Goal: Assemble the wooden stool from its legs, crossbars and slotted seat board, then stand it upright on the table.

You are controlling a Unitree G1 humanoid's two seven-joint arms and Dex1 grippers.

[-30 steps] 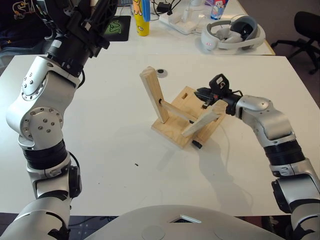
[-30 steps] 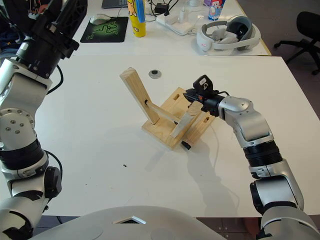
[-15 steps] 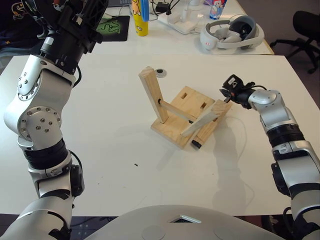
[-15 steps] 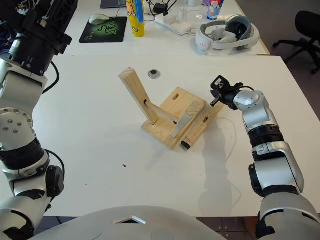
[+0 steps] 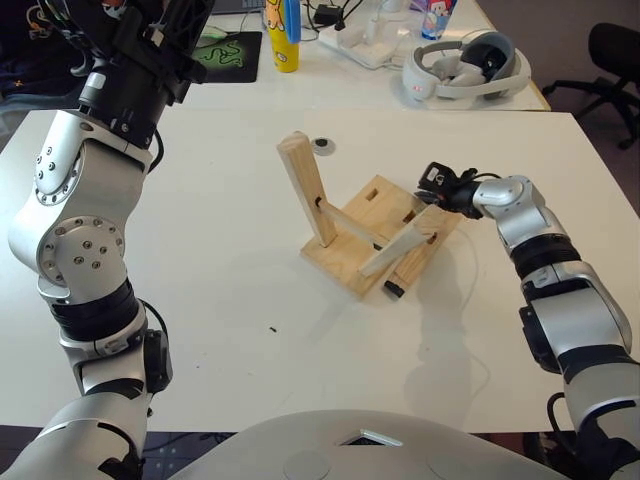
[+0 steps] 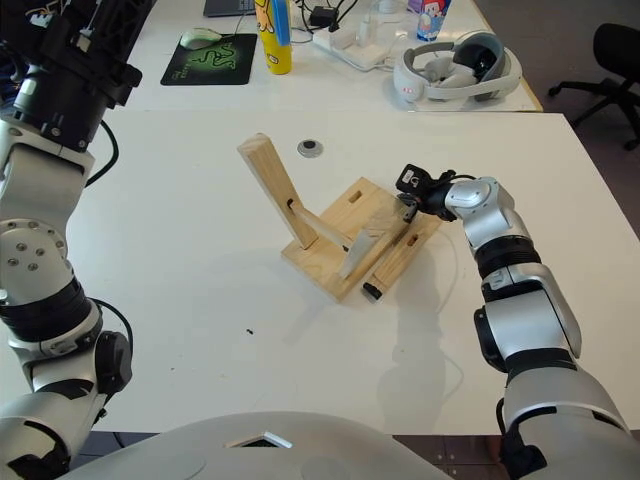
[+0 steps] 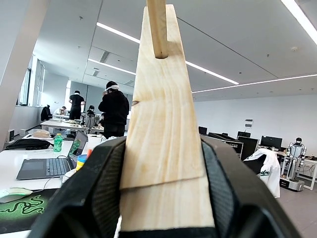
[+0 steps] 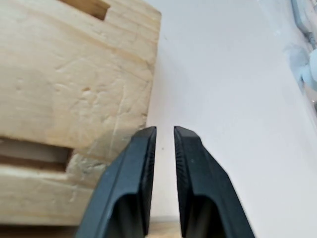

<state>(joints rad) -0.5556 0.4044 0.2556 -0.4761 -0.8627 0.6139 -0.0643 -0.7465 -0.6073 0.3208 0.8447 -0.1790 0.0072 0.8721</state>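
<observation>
The slotted seat board lies flat at the table's middle. One wooden leg stands tilted in it, and a crossbar runs from that leg to a second leg also standing tilted in the board. A third piece lies along the board's right edge. My right gripper hovers at the board's right corner; its fingers are nearly together with nothing between them. My left gripper, raised at the far left, is shut on a wooden leg with a dowel in its top.
A small round disc lies just behind the upright leg. On the neighbouring desk sit a headset, a yellow bottle and a mouse pad. Bare white table spreads left of and in front of the board.
My right gripper pulled away from the leaning leg to the right, then came back to the board's right corner. The leaning leg stayed about as it was. My left arm rose slightly.
</observation>
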